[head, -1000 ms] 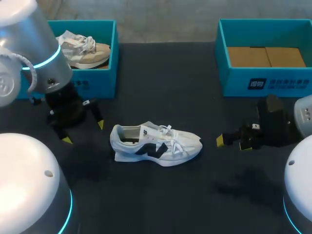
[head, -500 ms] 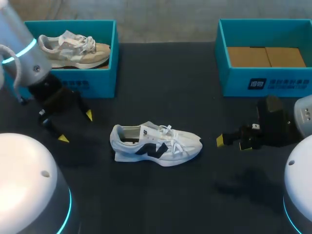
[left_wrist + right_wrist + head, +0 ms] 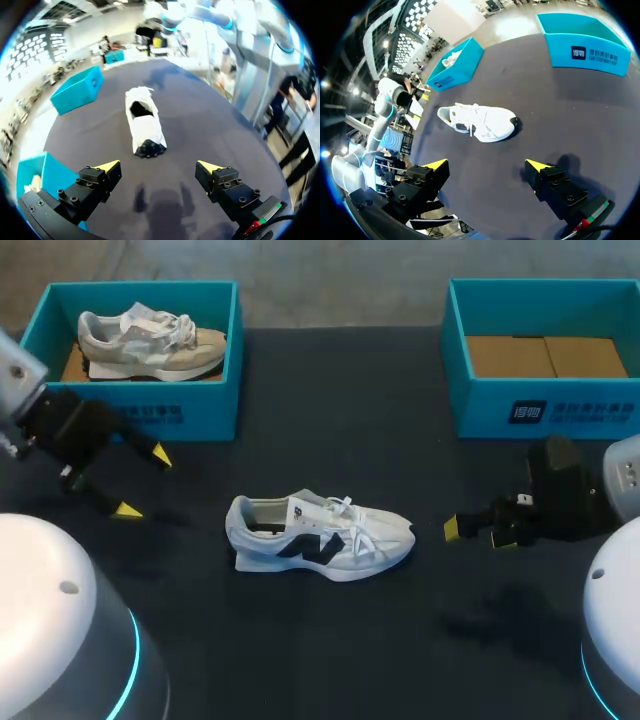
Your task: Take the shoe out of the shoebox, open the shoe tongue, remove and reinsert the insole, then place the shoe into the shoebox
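1. The white shoe point(image 3: 320, 537) lies on the table point(image 3: 330, 420), outside the empty shoebox point(image 3: 480, 405); opening the tongue point(image 3: 318, 508) seems the step in hand.
2. The left jaws and right jaws stand apart, empty, flanking it.
3. Next, one probably steadies it while the other pinches the tongue.

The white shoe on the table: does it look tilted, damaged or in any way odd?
Nothing stands out. The shoe stands upright on its sole on the table, touching nothing else. Its laces are tied in, and no damage shows in any view.
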`<state>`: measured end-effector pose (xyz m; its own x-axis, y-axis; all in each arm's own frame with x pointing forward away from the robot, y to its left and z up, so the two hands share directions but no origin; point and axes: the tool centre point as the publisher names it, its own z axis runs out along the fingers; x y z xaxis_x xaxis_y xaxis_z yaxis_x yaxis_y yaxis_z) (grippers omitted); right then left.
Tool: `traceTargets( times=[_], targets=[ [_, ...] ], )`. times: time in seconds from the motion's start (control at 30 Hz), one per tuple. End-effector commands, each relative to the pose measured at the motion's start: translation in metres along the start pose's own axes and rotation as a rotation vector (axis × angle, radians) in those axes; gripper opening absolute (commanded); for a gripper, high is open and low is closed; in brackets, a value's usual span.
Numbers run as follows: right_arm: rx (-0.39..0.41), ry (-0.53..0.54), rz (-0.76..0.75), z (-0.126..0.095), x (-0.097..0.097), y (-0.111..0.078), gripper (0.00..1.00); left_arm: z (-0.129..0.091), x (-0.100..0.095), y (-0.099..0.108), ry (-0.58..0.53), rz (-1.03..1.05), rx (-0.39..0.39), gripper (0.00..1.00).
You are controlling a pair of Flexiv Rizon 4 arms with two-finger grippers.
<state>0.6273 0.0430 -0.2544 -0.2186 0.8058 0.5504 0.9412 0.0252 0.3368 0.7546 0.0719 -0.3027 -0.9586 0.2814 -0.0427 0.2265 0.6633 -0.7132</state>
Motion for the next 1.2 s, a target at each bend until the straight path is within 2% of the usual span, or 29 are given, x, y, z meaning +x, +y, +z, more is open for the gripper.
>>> traceTargets(
  times=[0.03, 0.9, 0.93, 1.0, 1.13, 1.2],
  targets=[
    [-0.002, -0.005, 0.001, 0.000, 0.002, -0.002, 1.00, 0.003, 0.005, 0.006, -0.044, -0.028, 0.090, 1.00],
    [-0.002, -0.005, 0.001, 0.000, 0.002, -0.002, 1.00, 0.003, 0.005, 0.006, -0.044, -0.028, 0.090, 1.00],
    [-0.002, -0.005, 0.001, 0.000, 0.002, -0.002, 1.00, 0.004, 0.002, 0.009, -0.050, -0.043, 0.127, 1.00],
    [-0.002, -0.005, 0.001, 0.000, 0.002, -0.002, 1.00, 0.006, 0.000, 0.010, -0.075, -0.036, 0.132, 1.00],
    [-0.002, -0.005, 0.001, 0.000, 0.002, -0.002, 1.00, 0.012, -0.006, 0.012, -0.135, -0.054, 0.197, 1.00],
    [-0.002, -0.005, 0.001, 0.000, 0.002, -0.002, 1.00, 0.018, -0.008, 0.014, -0.121, -0.069, 0.236, 1.00]
  ],
)
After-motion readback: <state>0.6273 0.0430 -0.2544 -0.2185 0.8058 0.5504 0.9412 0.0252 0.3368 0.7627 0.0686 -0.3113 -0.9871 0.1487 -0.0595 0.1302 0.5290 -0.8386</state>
